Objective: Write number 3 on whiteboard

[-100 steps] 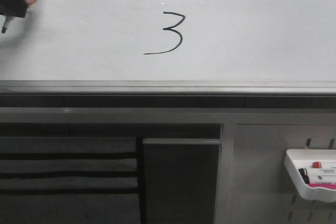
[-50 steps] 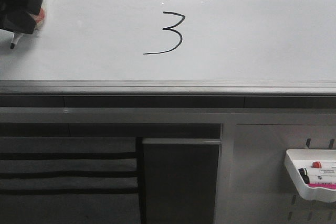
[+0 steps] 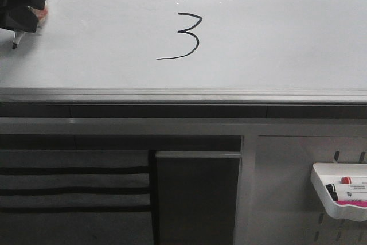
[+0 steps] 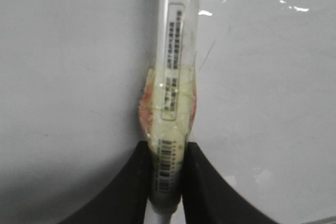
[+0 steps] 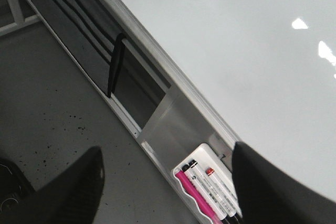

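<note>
Whiteboard (image 3: 275, 38): large, glossy, grey rail below.
Number 3 (image 3: 186, 37): thin black digit at upper centre.
Left pincer (image 3: 22, 10): far left of the board, clamped on a marker (image 4: 177, 77).
Right pincer (image 5: 168, 187): spread wide, away from the board, above a white marker tray (image 3: 321, 190).

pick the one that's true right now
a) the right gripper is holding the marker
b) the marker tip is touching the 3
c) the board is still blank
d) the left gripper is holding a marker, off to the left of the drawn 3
d: the left gripper is clamped on the marker at the whiteboard's left edge, well apart from the finished number 3; the right gripper is open and holds nothing.
</note>
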Action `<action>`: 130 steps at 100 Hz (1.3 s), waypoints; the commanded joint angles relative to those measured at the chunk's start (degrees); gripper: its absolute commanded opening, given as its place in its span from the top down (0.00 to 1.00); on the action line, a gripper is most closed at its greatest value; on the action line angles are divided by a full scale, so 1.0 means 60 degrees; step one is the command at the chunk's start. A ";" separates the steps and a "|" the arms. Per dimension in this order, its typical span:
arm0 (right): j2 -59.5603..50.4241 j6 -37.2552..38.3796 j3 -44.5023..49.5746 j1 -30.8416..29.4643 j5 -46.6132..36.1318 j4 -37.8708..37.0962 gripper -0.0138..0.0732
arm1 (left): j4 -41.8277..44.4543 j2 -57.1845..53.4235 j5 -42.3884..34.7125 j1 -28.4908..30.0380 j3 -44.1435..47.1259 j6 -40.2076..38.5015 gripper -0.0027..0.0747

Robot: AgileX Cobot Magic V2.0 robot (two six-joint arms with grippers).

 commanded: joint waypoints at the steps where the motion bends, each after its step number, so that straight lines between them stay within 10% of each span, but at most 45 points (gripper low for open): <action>1: -0.0027 0.0005 -0.0237 -0.0050 -0.0502 0.0134 0.31 | -0.0173 -0.0250 -0.0658 0.0032 -0.0291 -0.0105 0.83; 41: -0.0027 0.0005 -0.0237 -0.0050 -0.0482 0.0134 0.31 | -0.0348 0.0106 -0.0624 0.0032 -0.0291 -0.0105 0.82; 63: -0.0027 0.0005 -0.0237 -0.0050 -0.0482 0.0134 0.31 | -0.0348 0.0130 -0.0624 0.0032 -0.0291 -0.0105 0.42; 82: -0.0027 0.0105 -0.0237 -0.0050 -0.0482 0.0134 0.31 | -0.0035 -0.0089 -0.0242 0.0032 -0.0291 -0.0105 0.38; 116: -0.0033 0.7009 -0.0258 -0.0283 -0.0709 -0.2484 0.32 | 0.2044 -0.2940 0.3993 0.0037 -0.0291 -0.0105 0.38; 130: -0.0197 0.7666 -0.0079 -0.0283 -0.1426 -0.2491 0.46 | 0.2721 -0.4598 0.5519 0.0053 -0.0252 -0.0777 0.50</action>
